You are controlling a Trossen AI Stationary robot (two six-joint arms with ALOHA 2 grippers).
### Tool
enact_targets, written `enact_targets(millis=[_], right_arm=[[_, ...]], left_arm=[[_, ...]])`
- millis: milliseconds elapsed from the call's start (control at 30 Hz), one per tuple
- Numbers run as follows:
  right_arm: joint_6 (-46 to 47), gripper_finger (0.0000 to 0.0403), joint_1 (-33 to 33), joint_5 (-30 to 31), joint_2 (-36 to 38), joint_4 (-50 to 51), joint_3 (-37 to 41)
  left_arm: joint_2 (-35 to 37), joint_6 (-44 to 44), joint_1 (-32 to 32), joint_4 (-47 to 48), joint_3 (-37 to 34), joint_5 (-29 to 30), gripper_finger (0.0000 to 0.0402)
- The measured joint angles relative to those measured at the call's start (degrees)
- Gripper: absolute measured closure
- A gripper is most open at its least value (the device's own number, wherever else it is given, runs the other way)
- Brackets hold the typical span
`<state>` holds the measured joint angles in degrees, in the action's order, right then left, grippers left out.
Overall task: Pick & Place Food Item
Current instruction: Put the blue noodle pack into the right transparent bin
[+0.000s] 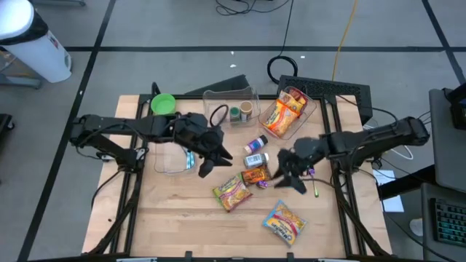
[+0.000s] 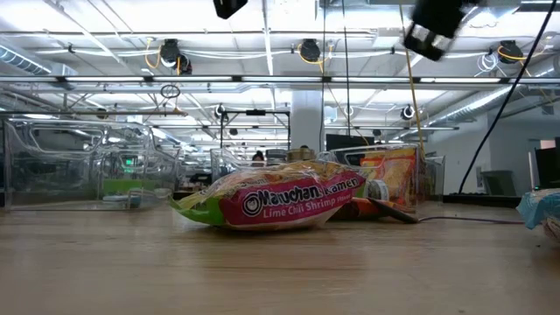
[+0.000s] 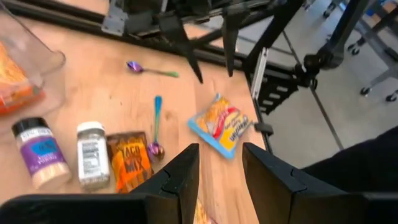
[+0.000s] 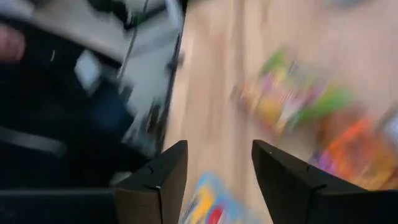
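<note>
The blue ramen packet [image 1: 282,220] was seen lying nearest the table's front edge, and the lime chili shrimp ramen packet [image 1: 232,192] just behind it. Farther back, the left gripper [image 1: 209,164] and right gripper [image 1: 289,178] were held above them, both parted and empty.

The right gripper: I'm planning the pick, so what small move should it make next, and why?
Probably lower the right gripper toward the blue ramen packet in front of it. Its fingers stand open with nothing between them, it hangs above the table, and that packet is the food item nearest the front edge. The left gripper also hangs open and empty over the board.
</note>
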<state>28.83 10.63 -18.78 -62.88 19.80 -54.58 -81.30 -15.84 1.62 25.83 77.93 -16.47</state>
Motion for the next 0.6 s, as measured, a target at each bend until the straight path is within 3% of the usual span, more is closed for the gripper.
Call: enact_targets(millis=[133, 333, 600], right_arm=[[1.78, 0.0232, 4.55, -3.86, -4.0, 6.0, 0.13], [5.71, 0.0232, 7.98, -7.07, -10.99, 3.86, 3.1], [8.43, 0.0232, 7.71, -0.9, -12.25, 0.21, 7.46]], left_arm=[[0.0, 1.37, 0.78, 1.63, 0.0, -0.18, 0.0275], [0.0, 3.32, 1.47, 2.72, 0.0, -1.27, 0.0275], [0.0, 5.18, 1.49, 4.29, -0.04, -3.02, 0.0275]])
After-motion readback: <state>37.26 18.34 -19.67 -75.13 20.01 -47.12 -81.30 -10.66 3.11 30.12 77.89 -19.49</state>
